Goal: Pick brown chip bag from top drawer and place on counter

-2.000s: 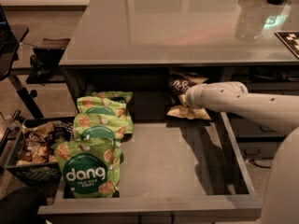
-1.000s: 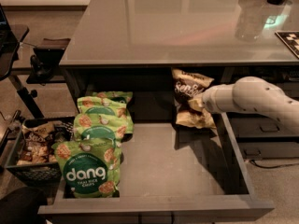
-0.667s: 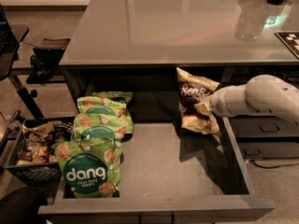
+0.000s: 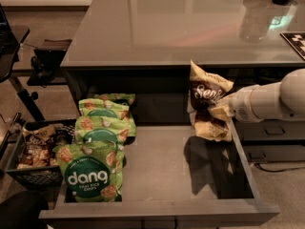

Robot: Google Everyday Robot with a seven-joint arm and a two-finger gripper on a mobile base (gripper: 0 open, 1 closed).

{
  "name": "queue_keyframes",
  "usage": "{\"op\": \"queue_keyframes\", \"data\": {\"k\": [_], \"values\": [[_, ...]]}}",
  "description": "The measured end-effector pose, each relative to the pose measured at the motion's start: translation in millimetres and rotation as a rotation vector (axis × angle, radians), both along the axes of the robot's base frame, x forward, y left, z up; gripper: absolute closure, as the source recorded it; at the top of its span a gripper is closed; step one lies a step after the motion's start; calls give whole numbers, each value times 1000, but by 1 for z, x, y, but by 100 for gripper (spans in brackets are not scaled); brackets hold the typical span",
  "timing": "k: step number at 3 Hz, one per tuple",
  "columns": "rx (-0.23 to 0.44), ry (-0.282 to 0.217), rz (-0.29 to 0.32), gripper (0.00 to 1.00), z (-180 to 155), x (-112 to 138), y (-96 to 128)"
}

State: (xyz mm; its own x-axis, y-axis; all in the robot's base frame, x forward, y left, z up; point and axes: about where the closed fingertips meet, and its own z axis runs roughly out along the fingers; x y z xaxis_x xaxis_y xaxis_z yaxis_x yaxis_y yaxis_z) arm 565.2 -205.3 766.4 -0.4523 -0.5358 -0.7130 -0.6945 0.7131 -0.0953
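The brown chip bag (image 4: 206,99) with white script hangs upright above the right side of the open top drawer (image 4: 162,168), its top just at the counter's front edge. My gripper (image 4: 220,109) comes in from the right on a white arm and is shut on the bag's right side. The bag is clear of the drawer floor. The counter (image 4: 181,23) is the glossy grey top behind and above the drawer.
Four green "dang" bags (image 4: 93,171) lie stacked along the drawer's left side. A black basket of snacks (image 4: 33,149) stands on the floor at left. Handled drawers (image 4: 274,130) sit at right under the counter. A checkered board (image 4: 295,39) lies at the counter's right edge.
The gripper has lifted the brown chip bag from the back of the drawer floor up and toward the front, and the arm has drawn back to the right.
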Motion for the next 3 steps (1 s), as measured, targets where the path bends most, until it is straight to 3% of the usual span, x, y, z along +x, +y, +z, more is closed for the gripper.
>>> {"op": "queue_keyframes", "data": {"k": [2, 3], "values": [[95, -104, 141, 100, 59, -34, 1], [95, -104, 141, 100, 59, -34, 1]]}}
